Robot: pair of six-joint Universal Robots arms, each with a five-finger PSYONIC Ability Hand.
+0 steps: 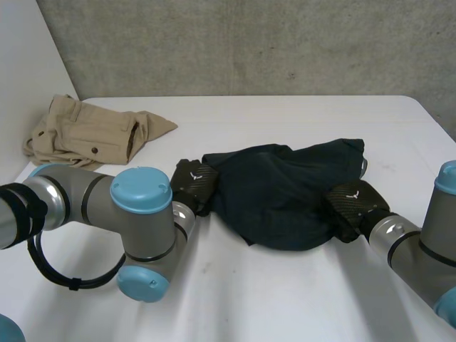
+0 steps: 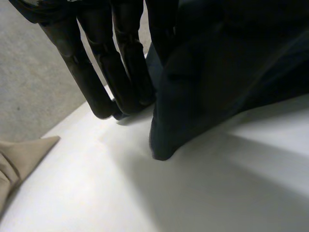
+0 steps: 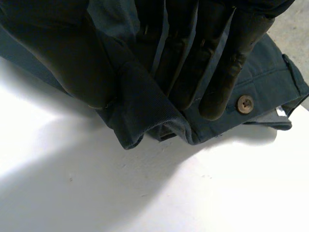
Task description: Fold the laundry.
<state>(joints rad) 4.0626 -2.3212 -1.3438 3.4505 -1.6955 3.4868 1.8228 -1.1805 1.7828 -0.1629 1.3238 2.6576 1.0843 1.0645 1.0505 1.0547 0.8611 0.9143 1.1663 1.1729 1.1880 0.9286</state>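
Observation:
A dark blue garment (image 1: pixel 285 196) lies bunched in the middle of the white table (image 1: pixel 285 299). My left hand (image 1: pixel 194 184) is at the garment's left edge. In its wrist view the fingers (image 2: pixel 101 77) reach down to the table, and a fold of the dark cloth (image 2: pixel 217 77) rises against them toward the palm, pinched there. At the garment's right edge, my right hand (image 1: pixel 354 206) holds a fold of the cloth (image 3: pixel 140 111) between its thumb (image 3: pixel 82 63) and its fingers (image 3: pixel 217 58). A brass button (image 3: pixel 245 103) on the waistband sits at the fingertips.
A beige garment (image 1: pixel 92 132) lies crumpled at the back left of the table, and its tip (image 2: pixel 24 154) lies beyond my left hand's fingertips. A grey wall (image 1: pixel 249 43) stands behind the table. Bare tabletop runs along the front.

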